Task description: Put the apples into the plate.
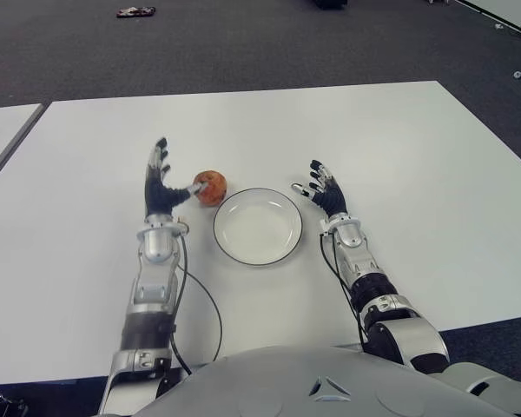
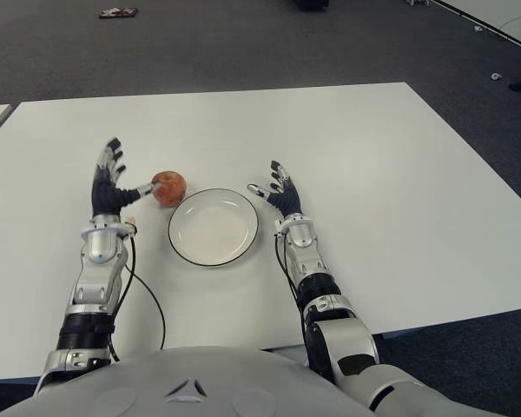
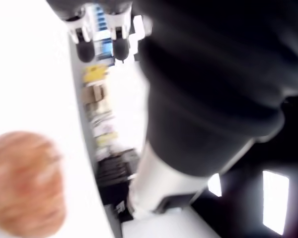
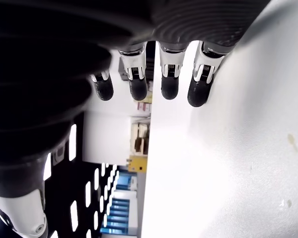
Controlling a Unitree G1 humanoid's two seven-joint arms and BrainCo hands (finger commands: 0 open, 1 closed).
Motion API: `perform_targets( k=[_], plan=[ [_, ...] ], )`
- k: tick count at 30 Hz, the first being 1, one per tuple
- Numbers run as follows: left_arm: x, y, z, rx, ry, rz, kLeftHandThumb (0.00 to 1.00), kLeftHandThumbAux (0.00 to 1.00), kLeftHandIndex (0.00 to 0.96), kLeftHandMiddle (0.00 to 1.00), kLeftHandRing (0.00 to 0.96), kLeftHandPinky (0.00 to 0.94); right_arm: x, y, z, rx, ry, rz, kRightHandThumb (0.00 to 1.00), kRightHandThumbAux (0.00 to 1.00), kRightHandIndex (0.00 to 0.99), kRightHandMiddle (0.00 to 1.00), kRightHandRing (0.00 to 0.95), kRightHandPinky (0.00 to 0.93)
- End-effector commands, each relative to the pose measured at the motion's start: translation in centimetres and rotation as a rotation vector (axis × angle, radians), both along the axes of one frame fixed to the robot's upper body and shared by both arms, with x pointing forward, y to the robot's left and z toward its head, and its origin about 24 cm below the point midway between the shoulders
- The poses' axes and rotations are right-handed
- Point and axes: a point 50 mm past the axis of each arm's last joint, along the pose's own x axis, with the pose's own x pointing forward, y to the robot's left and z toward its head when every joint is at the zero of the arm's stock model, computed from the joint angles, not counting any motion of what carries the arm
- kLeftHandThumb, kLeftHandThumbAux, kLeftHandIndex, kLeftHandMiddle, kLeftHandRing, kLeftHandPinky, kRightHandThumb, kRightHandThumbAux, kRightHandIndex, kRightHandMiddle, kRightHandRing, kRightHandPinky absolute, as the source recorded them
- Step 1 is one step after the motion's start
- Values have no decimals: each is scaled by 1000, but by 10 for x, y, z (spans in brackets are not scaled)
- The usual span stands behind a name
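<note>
In the left wrist view the apple [image 3: 22, 183] is a motion-blurred smear cut off by the picture's edge, only two fingertips [image 3: 84, 49] of the left hand [image 1: 162, 187] show, and the small dark thing [image 1: 135, 12] on the floor is too small to tell.

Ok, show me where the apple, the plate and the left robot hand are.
apple [image 1: 211, 187], left eye view, middle of its orange skin.
plate [image 1: 257, 227], left eye view, bare white centre.
left robot hand [image 1: 162, 192], left eye view, middle of the dark palm, fingers spread beside the apple.
</note>
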Motion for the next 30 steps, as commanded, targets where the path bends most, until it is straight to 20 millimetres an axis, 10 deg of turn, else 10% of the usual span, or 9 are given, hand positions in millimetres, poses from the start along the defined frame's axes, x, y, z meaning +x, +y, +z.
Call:
perform_targets(
  k=[1, 30],
  plan=[
    [12, 4, 8, 79, -8, 23, 0, 400, 0, 0, 0, 3, -17, 4, -26, -2, 136, 12, 50, 705, 0, 44, 62, 106],
    [61, -12, 28, 476, 41, -287, 27, 441, 0, 0, 0, 13, -16, 4, -25, -4, 132, 1, 48, 695, 0, 55, 70, 117]
  ],
)
